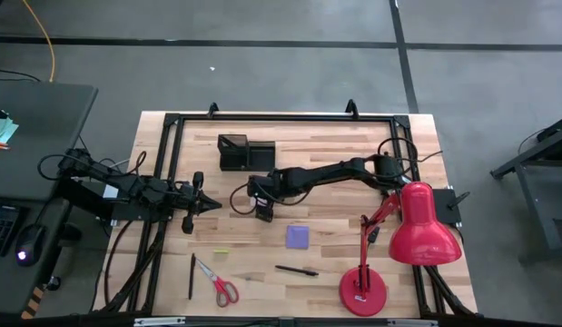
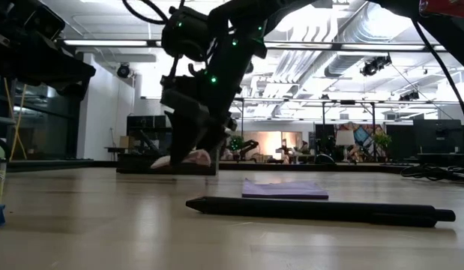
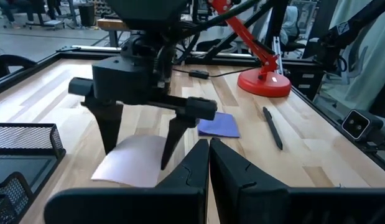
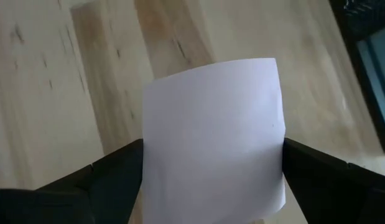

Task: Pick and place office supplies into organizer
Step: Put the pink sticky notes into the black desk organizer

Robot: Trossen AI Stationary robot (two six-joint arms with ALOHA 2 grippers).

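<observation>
The right end effector [image 1: 263, 211] was set wide apart astride the pink sticky-note pad [image 4: 214, 140] near the middle of the bench [image 1: 326, 259], a finger [image 3: 109, 127] at each side edge; whether the pad was lifted could not be told. The pad was hidden from above by the wrist. The left end effector [image 1: 211, 206] was closed, empty, nearer the left edge. The organizer [image 1: 244, 153] stood toward the far edge, the purple pad [image 1: 298, 236] on open wood nearby.
</observation>
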